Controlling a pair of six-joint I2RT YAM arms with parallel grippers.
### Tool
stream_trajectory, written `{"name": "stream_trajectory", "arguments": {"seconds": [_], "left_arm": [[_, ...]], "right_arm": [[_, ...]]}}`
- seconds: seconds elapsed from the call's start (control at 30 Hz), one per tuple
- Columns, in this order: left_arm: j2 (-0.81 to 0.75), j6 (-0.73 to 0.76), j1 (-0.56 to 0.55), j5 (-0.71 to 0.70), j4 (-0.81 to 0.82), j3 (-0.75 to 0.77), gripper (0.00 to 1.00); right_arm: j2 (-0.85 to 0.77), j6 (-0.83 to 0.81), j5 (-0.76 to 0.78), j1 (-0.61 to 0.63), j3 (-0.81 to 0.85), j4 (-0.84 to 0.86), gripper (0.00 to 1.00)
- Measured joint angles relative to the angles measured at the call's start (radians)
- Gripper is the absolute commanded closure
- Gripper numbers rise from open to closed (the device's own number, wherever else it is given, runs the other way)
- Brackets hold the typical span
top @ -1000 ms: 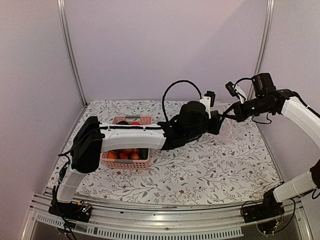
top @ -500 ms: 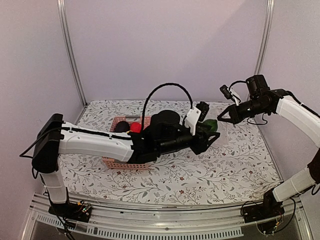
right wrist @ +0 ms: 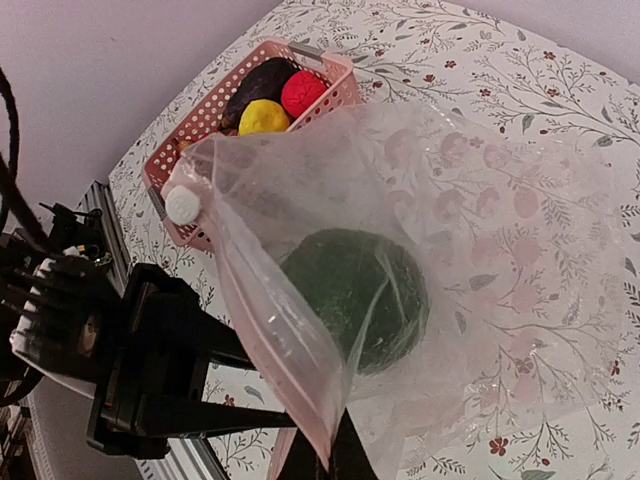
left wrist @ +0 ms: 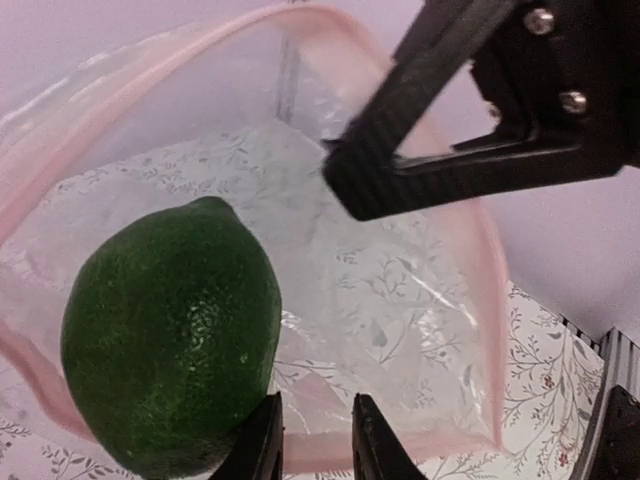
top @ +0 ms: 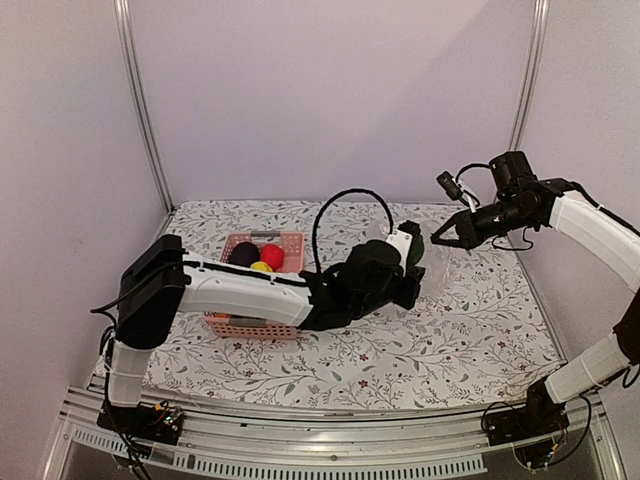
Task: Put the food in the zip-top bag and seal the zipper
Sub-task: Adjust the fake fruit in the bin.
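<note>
Top external view: the lime was in the bag, and the left arm had moved back.

Top external: against half a second earlier, the left gripper [top: 410, 283] had drawn back a little toward the pink basket [top: 292, 240]. The lime [top: 414, 248] stayed at the zip-top bag [top: 447, 262], which the right gripper [top: 437, 237] held up by its edge. Left wrist: the lime lay within the open loop of the pale pink zipper [left wrist: 140, 65]. The left fingertips [left wrist: 262, 445] showed only at the bottom edge with nothing between them, and they were a little apart. Right wrist: the right gripper pinched the bag's edge, and the lime showed through the film. By my judgement one piece was delivered; the other food [right wrist: 265, 115] waited in the basket, and the zipper was not yet sealed.
</note>
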Motion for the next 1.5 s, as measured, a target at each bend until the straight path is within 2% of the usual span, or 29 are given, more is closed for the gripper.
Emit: {"name": "stream_trajectory", "arguments": {"seconds": [0.2,0.37,0.57,0.6,0.67,0.77,0.93,1.13,1.27,1.4,1.5], "left_arm": [[0.074,-0.049,0.079,-0.047,-0.034,0.085,0.72],[0.094,-0.032,0.130,0.037,-0.004,0.130,0.73],[0.124,-0.027,0.135,0.137,-0.008,0.247,0.73],[0.126,-0.032,0.137,0.156,-0.011,0.256,0.72],[0.126,-0.045,0.137,0.185,-0.017,0.254,0.64],[0.106,-0.054,0.132,0.211,-0.014,0.198,0.53],[-0.019,-0.007,0.109,0.196,0.003,0.016,0.41],[-0.259,0.072,0.045,0.149,0.144,-0.154,0.38],[-0.380,0.063,0.020,0.111,0.229,-0.260,0.33],[-0.394,0.005,0.018,0.084,0.246,-0.368,0.33],[-0.353,-0.065,0.018,0.072,0.218,-0.410,0.46]], "right_arm": [[-0.001,-0.014,-0.017,0.020,-0.024,-0.013,1.00],[-0.001,-0.028,-0.011,0.051,-0.042,-0.031,1.00],[-0.001,-0.033,-0.008,0.053,-0.040,-0.045,1.00],[-0.001,-0.033,-0.005,0.053,-0.035,-0.048,1.00],[-0.001,-0.032,0.008,0.051,-0.018,-0.049,1.00],[-0.005,-0.030,0.024,0.044,-0.003,-0.044,1.00],[-0.008,-0.023,0.036,0.035,-0.004,-0.035,1.00],[-0.006,-0.017,0.034,0.032,-0.004,-0.018,1.00],[-0.006,-0.015,0.023,0.032,-0.004,-0.016,1.00],[-0.006,-0.015,0.002,0.032,-0.004,-0.014,1.00],[-0.006,-0.015,-0.012,0.032,-0.004,-0.014,1.00]]}}
